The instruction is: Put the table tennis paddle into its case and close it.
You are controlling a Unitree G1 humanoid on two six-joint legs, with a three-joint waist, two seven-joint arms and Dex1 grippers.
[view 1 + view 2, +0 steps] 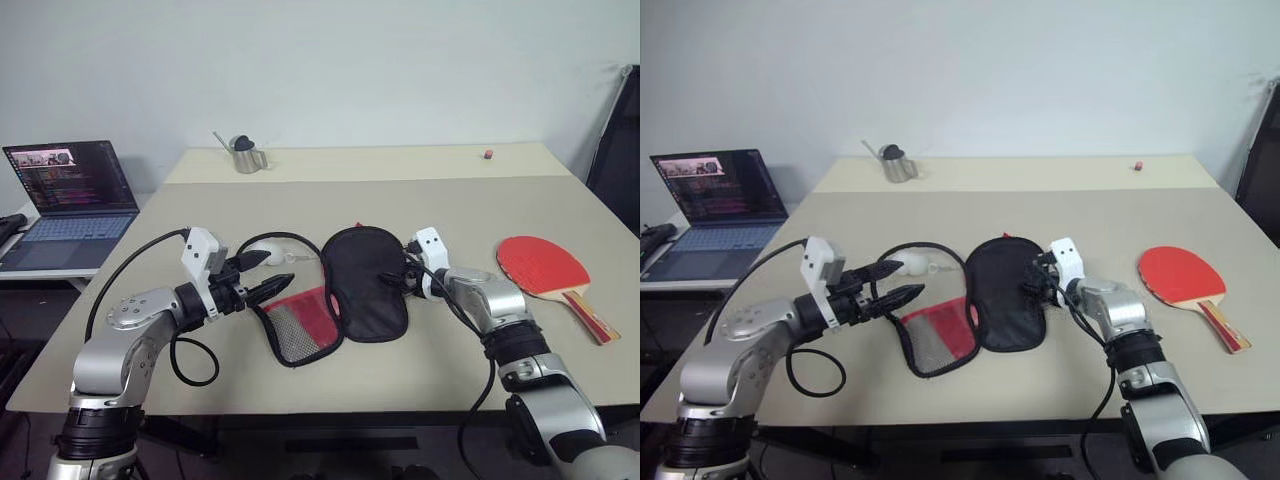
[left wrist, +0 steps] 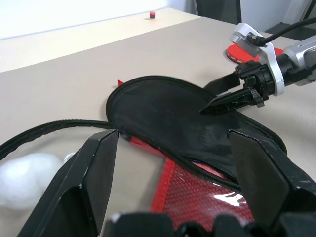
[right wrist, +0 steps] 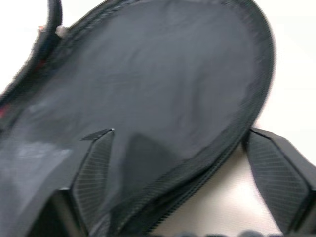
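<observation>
A plain white wall behind, a broad beige table [image 1: 400,200] in front, and the action sits right at its near middle.

Right gripper [image 2: 217,98] first: fingers apart, spread over the right edge of the case [image 1: 365,282]. In the right wrist view one finger [image 3: 96,158] lies over the black lining while the other [image 3: 279,170] sits outside the rim, over bare table, so the jaws straddle the case's edge without being closed on it. Whether a fingertip actually touches the fabric, I cannot tell.

Left gripper [image 1: 268,276] now: fingers spread wide, nothing between them, pointing across at the case and hanging just off its left side, above the folded-out red flap with the grey mesh pocket.

The case lies unzipped and flat, black lining facing up, the red mesh flap sprawled toward the near left. A loose black loop of zipper edging curls off its far-left side around a small white lump [image 1: 272,257].

The paddle [image 1: 540,267] is well apart from all this, lying flat on the table out to the right, red face up, wooden handle pointing to the near right.

Further out: a metal can [image 1: 243,155] at the far left of the table, a tiny red thing [image 1: 488,154] at the far right, and an open laptop [image 1: 68,200] on a side desk to the left.
</observation>
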